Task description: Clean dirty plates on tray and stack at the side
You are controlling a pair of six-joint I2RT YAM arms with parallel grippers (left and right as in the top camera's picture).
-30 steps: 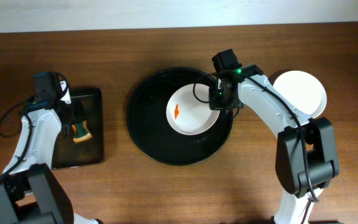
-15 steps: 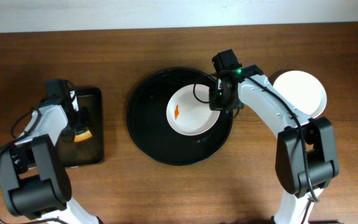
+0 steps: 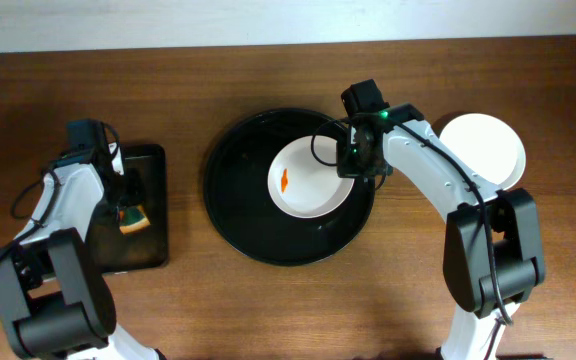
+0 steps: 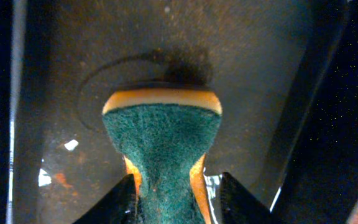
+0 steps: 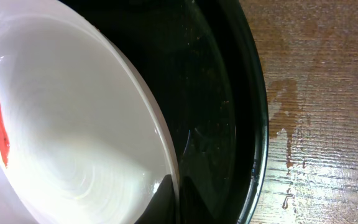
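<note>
Left claw [image 4: 178,200] is closing on the sponge [image 4: 161,134], still open around its waist over the rectangular tray [image 4: 55,93]. I can't tell if the sponge touches the tray floor. Right claw [image 3: 356,160] looks clamped on the right rim of the smeared plate [image 3: 313,190]. That plate sits in the right half of the round tray [image 3: 230,190], with the orange smear [image 3: 284,180] left of plate centre.

Likely risks:
- The rim pinch is shallow. Push hard with the sponge and the plate could pivot or slip out.
- A narrow grip on the sponge may let it twist under a sideways wipe.
- There are wet streaks [image 5: 284,124] on the table [image 3: 268,310] just outside the round tray, so expect slick surfaces.

Clearance:
- You must lift the sponge over the round tray's raised rim. The bare left half gives open room to come in.
- On the right, the plate edge is close to the tray wall, so there is little finger room there.
- The side plate [image 3: 483,150] lies just beside the right arm's forearm, and a careless swing could clip it. I can't tell how many plates are stacked there.
</note>
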